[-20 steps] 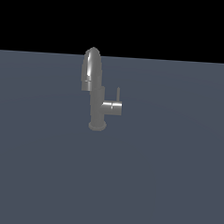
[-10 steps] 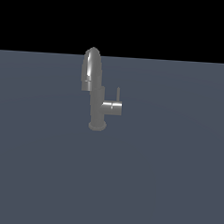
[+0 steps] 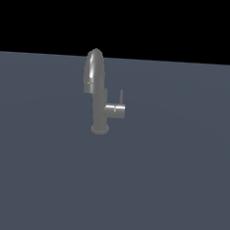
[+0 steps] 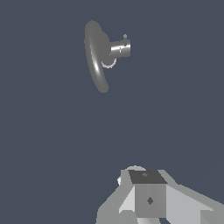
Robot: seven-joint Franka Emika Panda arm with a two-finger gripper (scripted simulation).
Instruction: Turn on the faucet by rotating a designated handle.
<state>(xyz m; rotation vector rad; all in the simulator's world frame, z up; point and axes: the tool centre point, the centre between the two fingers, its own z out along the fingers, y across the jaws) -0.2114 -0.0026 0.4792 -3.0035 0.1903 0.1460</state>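
Flat slate-blue floor point(image 3: 170, 188), black backdrop point(image 3: 180, 24)

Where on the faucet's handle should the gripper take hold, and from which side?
Probably the thin upright handle on the end of the faucet's side stub, taken from above. It stands clear of the arched spout, so fingers could close around it. The gripper is far off.

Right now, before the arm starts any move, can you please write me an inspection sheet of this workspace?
Surface: plain dark grey-blue floor.
Faucet: upright on its round base, arched spout on top.
Handle: thin pin standing up from the side stub's end, untouched.
Clutter: nothing seen.
Hand: only in the wrist view, far from the faucet; open or shut, cannot tell.
Cables: nothing seen.
Surroundings: black background above the floor.
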